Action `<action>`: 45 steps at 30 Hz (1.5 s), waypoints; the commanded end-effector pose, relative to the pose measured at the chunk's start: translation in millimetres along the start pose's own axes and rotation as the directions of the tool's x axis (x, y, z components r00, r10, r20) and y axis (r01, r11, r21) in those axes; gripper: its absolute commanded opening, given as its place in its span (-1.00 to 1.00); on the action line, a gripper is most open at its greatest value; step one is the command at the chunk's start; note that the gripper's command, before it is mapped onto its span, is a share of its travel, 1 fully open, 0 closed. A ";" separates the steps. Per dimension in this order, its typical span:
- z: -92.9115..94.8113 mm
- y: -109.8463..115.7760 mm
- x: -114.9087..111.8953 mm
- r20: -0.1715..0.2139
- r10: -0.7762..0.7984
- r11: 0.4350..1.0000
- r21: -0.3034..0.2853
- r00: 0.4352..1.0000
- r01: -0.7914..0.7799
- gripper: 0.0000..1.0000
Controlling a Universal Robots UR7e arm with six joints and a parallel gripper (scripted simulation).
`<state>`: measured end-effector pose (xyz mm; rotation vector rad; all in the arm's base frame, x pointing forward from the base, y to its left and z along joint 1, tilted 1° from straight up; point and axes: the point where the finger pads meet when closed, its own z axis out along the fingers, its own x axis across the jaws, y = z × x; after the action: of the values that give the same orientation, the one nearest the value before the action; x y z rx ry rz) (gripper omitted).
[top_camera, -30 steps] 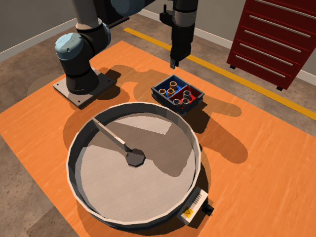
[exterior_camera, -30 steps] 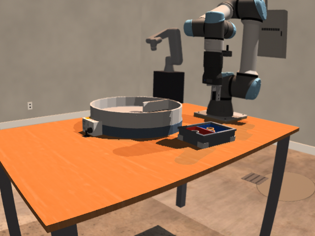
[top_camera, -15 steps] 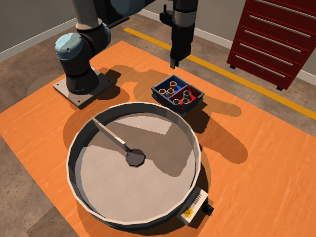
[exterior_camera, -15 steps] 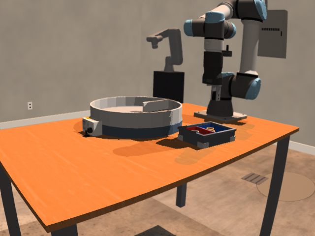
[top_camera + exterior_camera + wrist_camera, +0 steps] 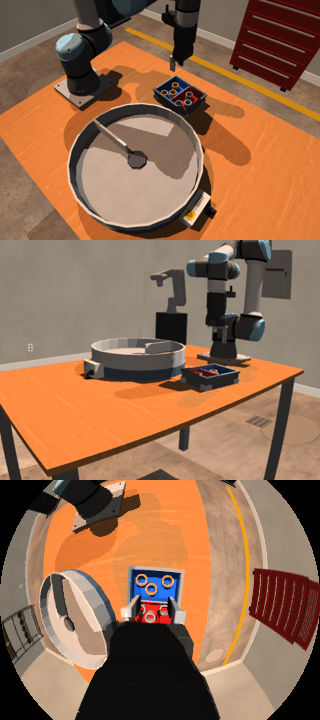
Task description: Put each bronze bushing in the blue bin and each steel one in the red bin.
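Note:
My gripper (image 5: 177, 67) (image 5: 219, 340) (image 5: 154, 602) is open and empty, high above the two-part tray. In the blue bin (image 5: 181, 82) (image 5: 155, 575) stand three bronze bushings: one (image 5: 175, 88) at the back, one (image 5: 164, 90) at the left and one (image 5: 172, 96) nearer the divider. In the red bin (image 5: 197, 97) (image 5: 206, 372) are three steel bushings: one (image 5: 189, 97) near the divider, one (image 5: 187, 105) and one (image 5: 178, 105) partly hidden by the tray wall. The turntable (image 5: 108, 193) (image 5: 144, 361) (image 5: 82, 625) shows no bushings on its visible surface.
The turntable has a high rim and a fixed bar (image 5: 113, 135) from the rim towards its hub (image 5: 137, 159). A control box (image 5: 195, 206) sits at its outer side. The arm's base plate (image 5: 80, 103) stands at the left. A red drawer cabinet (image 5: 271, 49) stands beyond the table.

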<state>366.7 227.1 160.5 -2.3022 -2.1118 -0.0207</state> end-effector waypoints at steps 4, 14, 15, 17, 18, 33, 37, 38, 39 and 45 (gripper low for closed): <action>-0.5 0.3 0.1 -0.001 0.000 1.000 -0.001 1.000 0.000 1.00; -0.5 0.3 0.1 -0.001 0.000 1.000 -0.001 1.000 0.000 1.00; -0.5 0.3 0.1 -0.001 0.000 1.000 -0.001 1.000 0.000 1.00; -0.5 0.3 0.1 -0.001 0.000 1.000 -0.001 1.000 0.000 1.00; -0.5 0.3 0.1 -0.001 0.000 1.000 -0.001 1.000 0.000 1.00; -31.1 34.3 -22.6 -0.001 0.000 1.000 -0.001 1.000 0.000 1.00; -31.1 34.3 -22.6 -0.001 0.000 1.000 -0.001 1.000 0.000 1.00; -31.1 34.3 -22.6 -0.001 0.000 1.000 -0.001 1.000 0.000 1.00; -30.9 34.0 -22.5 -0.001 0.000 1.000 -0.002 1.000 0.000 1.00; -30.9 34.0 -22.5 -0.001 0.000 1.000 -0.002 1.000 0.000 1.00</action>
<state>398.4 201.1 190.3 -2.3024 -2.1117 -0.0209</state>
